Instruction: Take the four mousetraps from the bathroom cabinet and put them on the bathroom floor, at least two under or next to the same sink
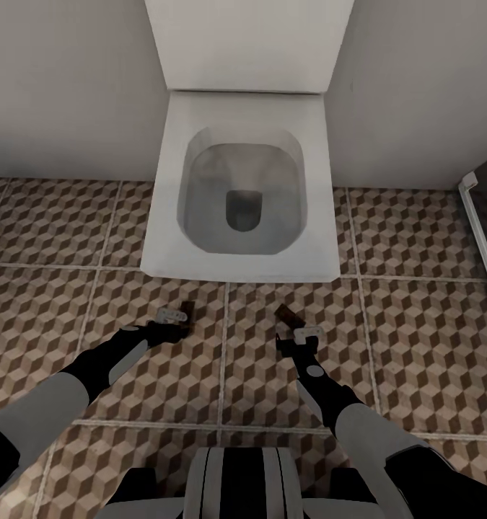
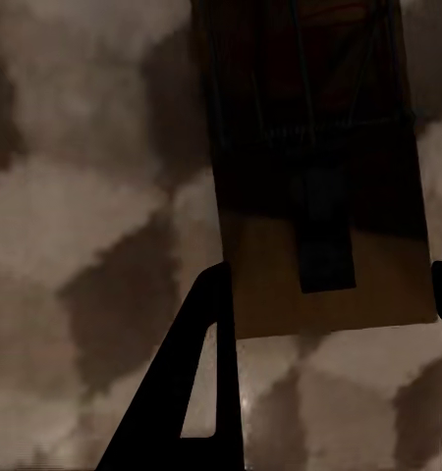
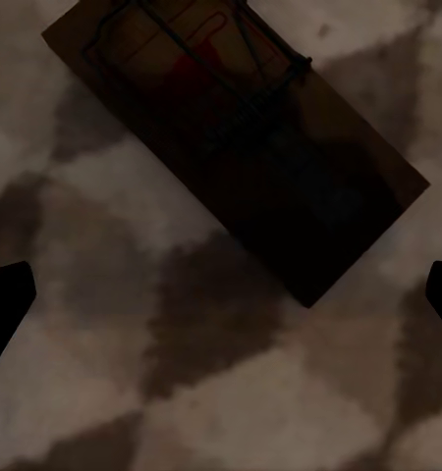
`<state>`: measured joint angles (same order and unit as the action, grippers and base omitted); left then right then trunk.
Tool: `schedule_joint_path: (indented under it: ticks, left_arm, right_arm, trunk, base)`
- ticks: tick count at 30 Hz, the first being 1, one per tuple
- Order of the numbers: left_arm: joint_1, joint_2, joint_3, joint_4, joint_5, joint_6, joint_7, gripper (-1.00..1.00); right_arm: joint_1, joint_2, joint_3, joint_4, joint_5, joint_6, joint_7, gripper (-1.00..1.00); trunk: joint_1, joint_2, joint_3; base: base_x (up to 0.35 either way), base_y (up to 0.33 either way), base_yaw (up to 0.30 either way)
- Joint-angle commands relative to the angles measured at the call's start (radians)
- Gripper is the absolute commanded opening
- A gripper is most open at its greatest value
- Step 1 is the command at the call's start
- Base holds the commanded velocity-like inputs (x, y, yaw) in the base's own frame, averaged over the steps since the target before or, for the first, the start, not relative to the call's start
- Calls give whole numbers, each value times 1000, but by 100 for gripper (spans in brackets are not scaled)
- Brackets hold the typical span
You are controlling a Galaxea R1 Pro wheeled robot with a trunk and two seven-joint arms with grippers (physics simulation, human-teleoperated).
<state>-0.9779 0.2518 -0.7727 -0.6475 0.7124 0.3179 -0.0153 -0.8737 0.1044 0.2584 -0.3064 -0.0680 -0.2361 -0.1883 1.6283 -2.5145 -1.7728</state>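
While the head view shows little of them, we see two mousetraps on the bathroom floor (image 1: 416, 303) before a white toilet (image 1: 243, 144). One mousetrap (image 2: 319, 196) sits between the left tool's (image 1: 172, 315) fingers, seemingly clamped. The other mousetrap (image 3: 241, 147) lies ahead of the right tool (image 1: 304, 334), whose fingers stand wide apart and clear of it.

A bathroom: a white square toilet (image 1: 243, 191) stands against the wall on cube-patterned floor tiles (image 1: 416, 339).
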Motion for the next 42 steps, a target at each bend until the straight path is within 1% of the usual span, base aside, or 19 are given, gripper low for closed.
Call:
schedule_joint_path:
  ticks: [1,2,4,22,29,31,33,37,42]
  left_arm:
    - [-1,-2,-2,4,-8,2,34,-100]
    - [-1,-10,-2,2,-8,2,66,-100]
    - [-1,-13,-2,1,-8,2,80,-100]
    - [-1,-18,-2,2,-8,2,92,-100]
    - [-1,-28,-2,7,-9,3,98,-100]
    - [-1,-30,-2,8,-9,3,115,-100]
    - [-1,-32,-2,6,-9,3,152,-100]
    - [-1,-35,-2,2,-8,3,206,-100]
    - [-1,-41,-5,3,-8,3,213,-100]
  right_arm:
    - [-1,-1,8,1,-7,-3,-6,100]
    - [-1,-1,8,1,-7,-3,-6,100]
    - [-1,-1,8,1,-7,-3,-6,100]
    - [-1,-2,8,1,-7,-3,-6,100]
    - [-1,-3,8,1,-7,-3,-5,100]
    - [-1,-3,8,1,-7,-3,-4,100]
    - [-1,-3,8,1,-7,-3,-4,100]
    - [-1,-3,8,1,-7,-3,-4,100]
    - [-1,-3,8,1,-7,-3,-4,100]
  trunk:
    - [0,0,0]
    - [0,0,0]
    - [0,0,0]
    - [0,0,0]
    - [0,0,0]
    - [0,0,0]
    - [0,0,0]
    - [0,0,0]
    - [0,0,0]
  base:
    - [0,0,0]
    - [0,0,0]
    - [0,0,0]
    - [0,0,0]
    - [0,0,0]
    - [0,0,0]
    - [0,0,0]
    - [0,0,0]
    - [0,0,0]
